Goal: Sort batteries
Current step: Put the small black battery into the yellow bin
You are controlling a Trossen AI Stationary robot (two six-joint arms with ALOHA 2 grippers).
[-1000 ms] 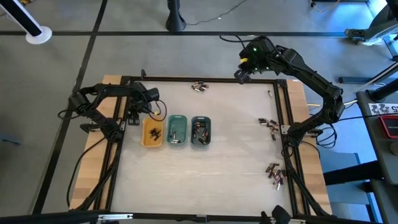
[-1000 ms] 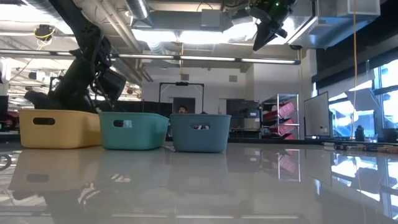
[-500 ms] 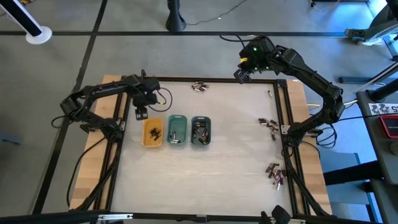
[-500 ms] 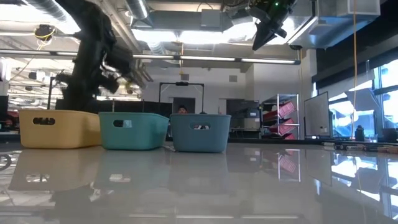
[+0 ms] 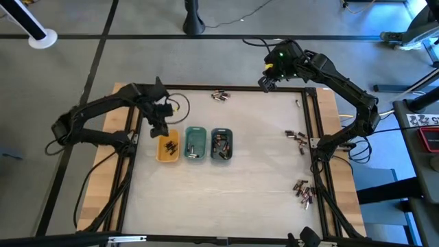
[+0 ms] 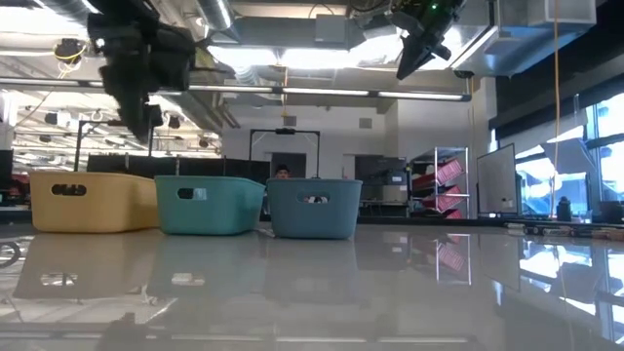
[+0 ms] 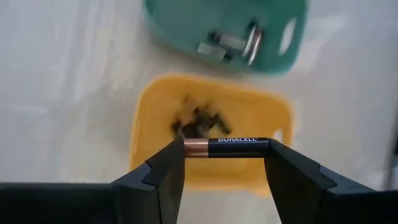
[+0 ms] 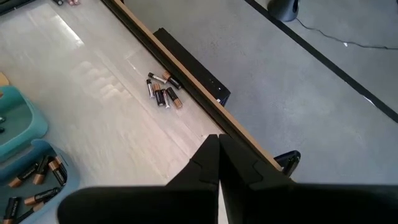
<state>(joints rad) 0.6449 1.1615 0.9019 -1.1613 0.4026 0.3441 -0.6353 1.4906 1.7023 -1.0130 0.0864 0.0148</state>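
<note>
Left gripper point(image 7: 226, 163): above yellow tray point(image 5: 169, 155), at 9 o'clock of table centre; pinching one black-and-copper battery point(image 7: 227, 147) crosswise between fingertips

Yellow tray, green tray point(image 5: 195, 143), grey-blue tray point(image 5: 221, 145): side by side, each holding batteries

Loose batteries point(image 5: 219, 96): at 12 o'clock; more point(image 5: 298, 138) at 3 o'clock; more point(image 5: 303, 191) at 4 o'clock

Right gripper point(image 8: 218, 149): raised past 1 o'clock corner, fingers pressed together, nothing held

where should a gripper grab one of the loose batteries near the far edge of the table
The batteries near the far edge lie flat in a tight cluster. Probably best to come straight down on an outer one, fingers across its round middle, since neighbours crowd the inner ones. The right gripper, shut, hangs nearest.
</note>
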